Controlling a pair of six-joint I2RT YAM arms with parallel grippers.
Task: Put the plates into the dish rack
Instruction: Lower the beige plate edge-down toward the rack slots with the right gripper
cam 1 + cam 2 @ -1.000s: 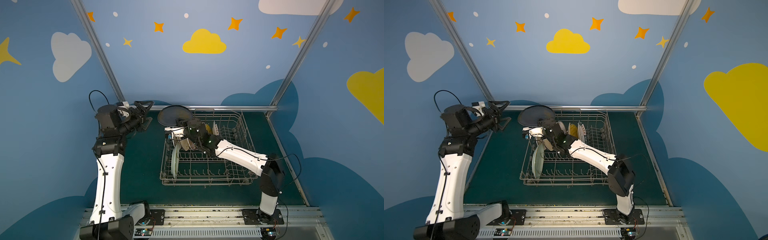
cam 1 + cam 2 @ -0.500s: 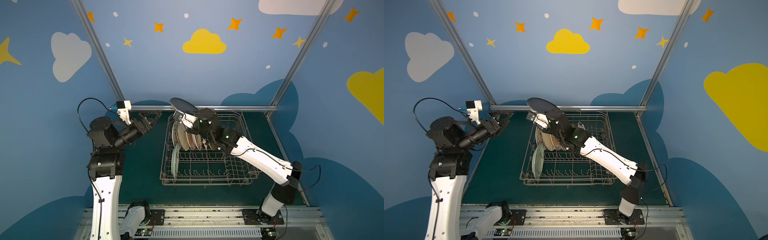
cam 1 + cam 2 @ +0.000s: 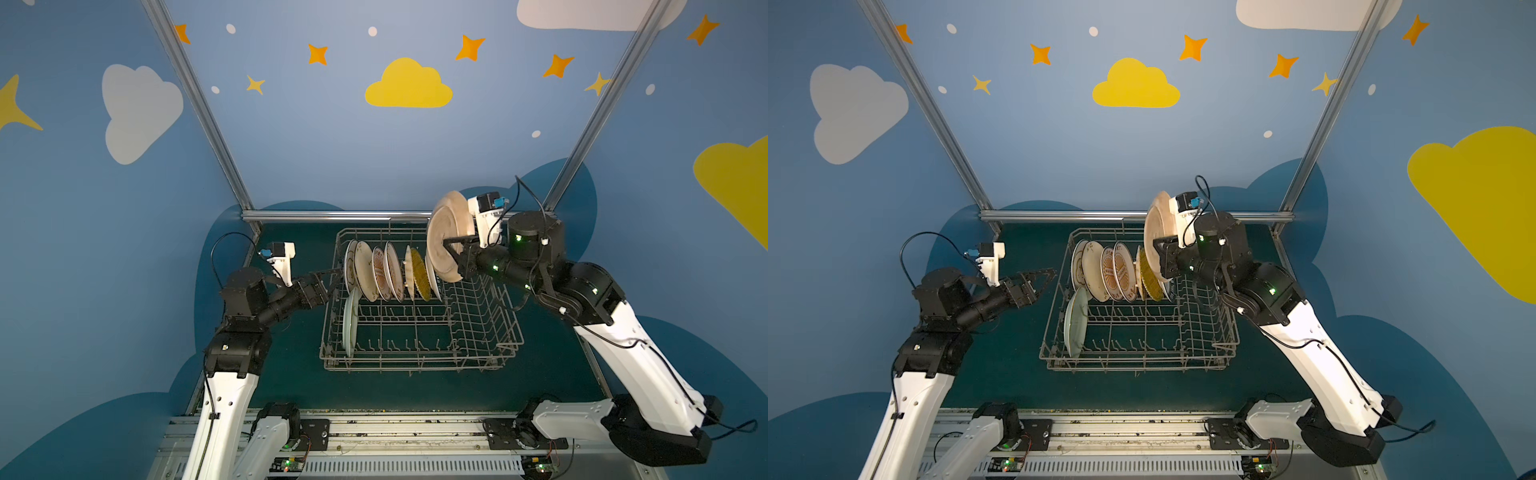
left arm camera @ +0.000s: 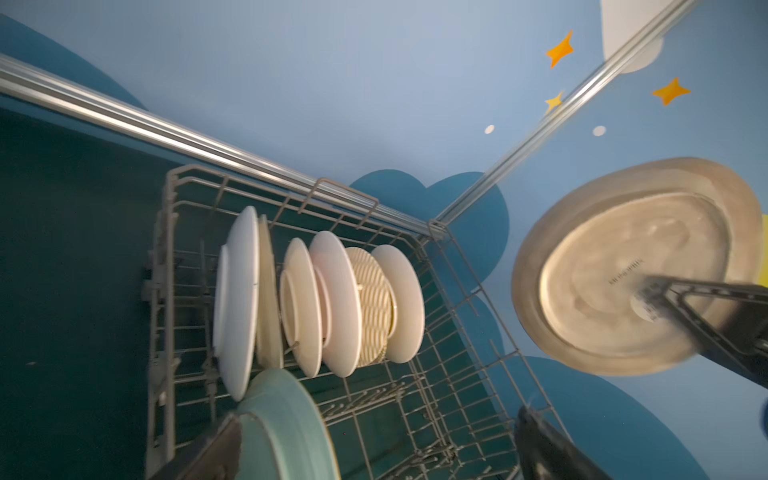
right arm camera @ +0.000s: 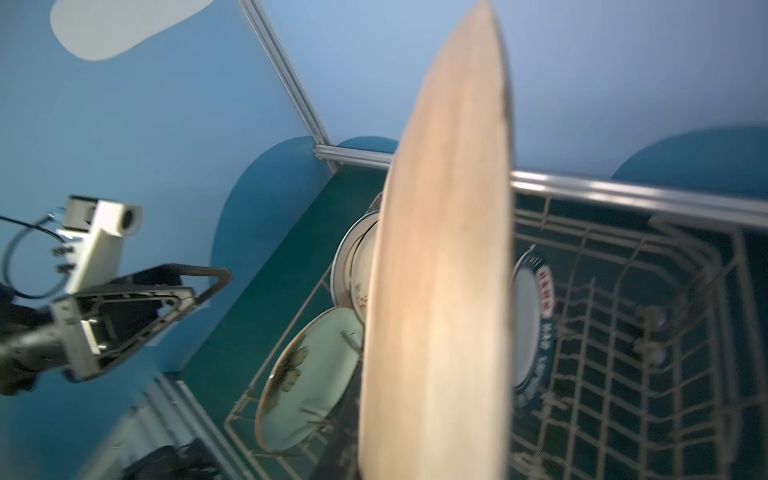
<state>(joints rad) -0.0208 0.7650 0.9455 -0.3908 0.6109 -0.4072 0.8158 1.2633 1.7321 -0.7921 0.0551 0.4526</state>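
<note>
The dish rack (image 3: 415, 366) (image 3: 1142, 366) stands mid-table. Several plates (image 3: 376, 272) stand upright in a row at its back left, among them a yellow woven one (image 3: 1148, 277) (image 4: 372, 307). A pale green plate (image 3: 351, 322) (image 4: 282, 415) (image 5: 307, 374) leans in front of them. My right gripper (image 3: 451, 253) (image 3: 1162, 249) is shut on a plate showing a tan underside (image 3: 446, 237) (image 4: 623, 270) (image 5: 440, 270), held upright above the row's right end. My left gripper (image 3: 332, 277) (image 3: 1043, 276) stands open and empty just outside the rack's left wall.
A metal rail (image 3: 332, 215) runs along the back edge right behind the rack. Blue walls close in on both sides. The rack's right half (image 3: 482, 316) holds only bare tines. A white plate with a lettered rim (image 5: 530, 324) stands behind the held plate.
The right gripper has swung its plate from over the rack's back left to its back right; the plate looked dark, now shows tan. The left arm has dropped and reached toward the rack.
</note>
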